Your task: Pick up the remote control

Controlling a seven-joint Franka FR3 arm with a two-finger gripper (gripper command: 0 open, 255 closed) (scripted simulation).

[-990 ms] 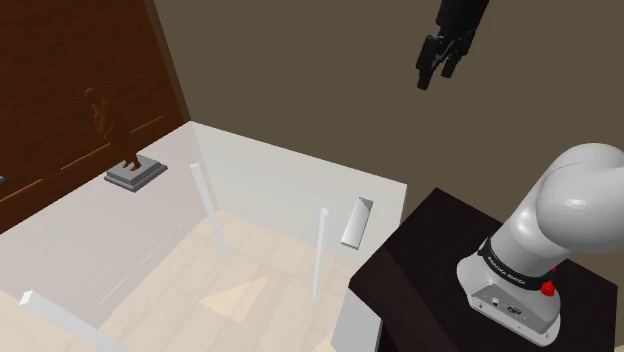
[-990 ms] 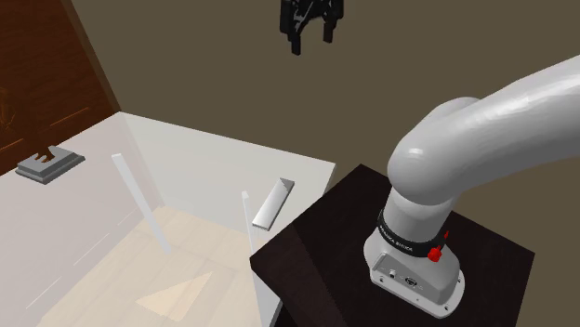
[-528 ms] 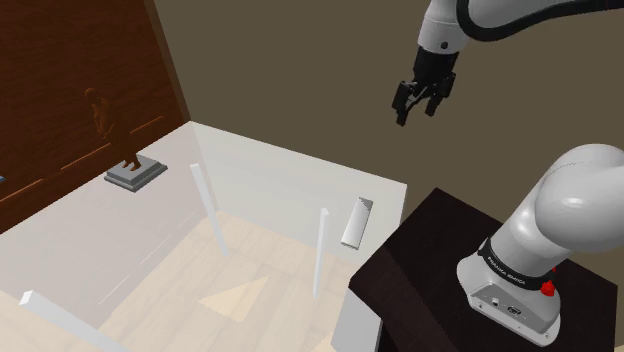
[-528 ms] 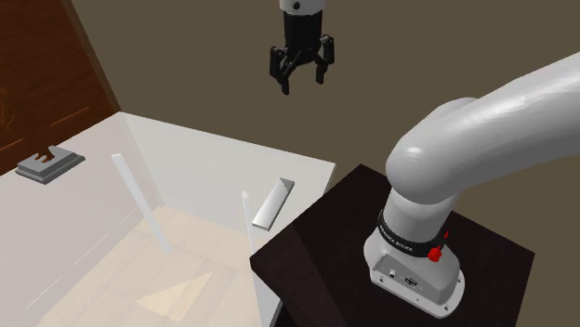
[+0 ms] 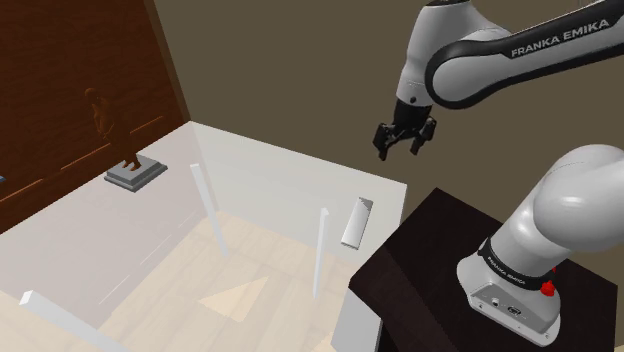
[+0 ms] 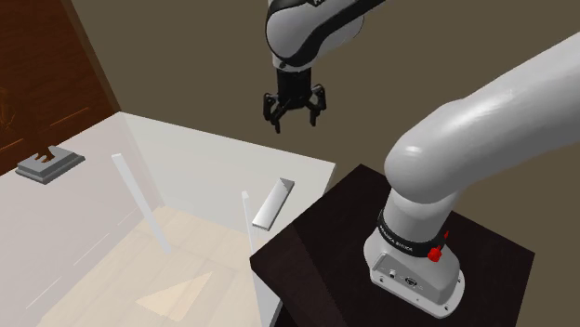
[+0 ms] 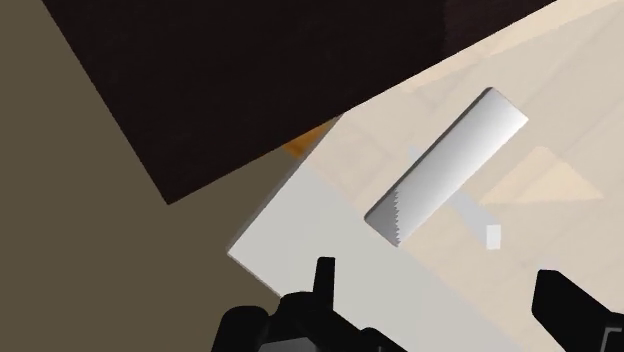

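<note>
Down from the top of the shoulder view came the gripper [image 5: 399, 150] over the last second, and more of the white arm [image 5: 470, 60] showed behind it, while the remote control [image 5: 356, 221] lay where it had been. That remote, a pale grey slab, rested flat on the translucent white table [image 5: 260, 170] close to the corner nearest the stand [image 5: 430, 235], its length running roughly from one to seven o'clock in the shoulder view. The gripper hung in the air well above it, at about one o'clock from the remote in the shoulder view and near twelve in the second exterior view [image 6: 296, 121], where the remote [image 6: 272, 202] sat just beside the dark stand [image 6: 344, 218]. Its black fingers stood spread apart with nothing between them and touched nothing. From the wrist camera the remote [image 7: 447, 165] appeared beyond the parted gripper [image 7: 440, 290], lying slantwise on the table [image 7: 330, 270]. The stand lay at four o'clock from the remote in the shoulder view. Three white table legs [image 5: 207, 200] showed through the tabletop. A brown statuette [image 5: 105, 125] on a grey base stood well apart at about ten o'clock, before a wood-panelled wall [image 5: 70, 70].
</note>
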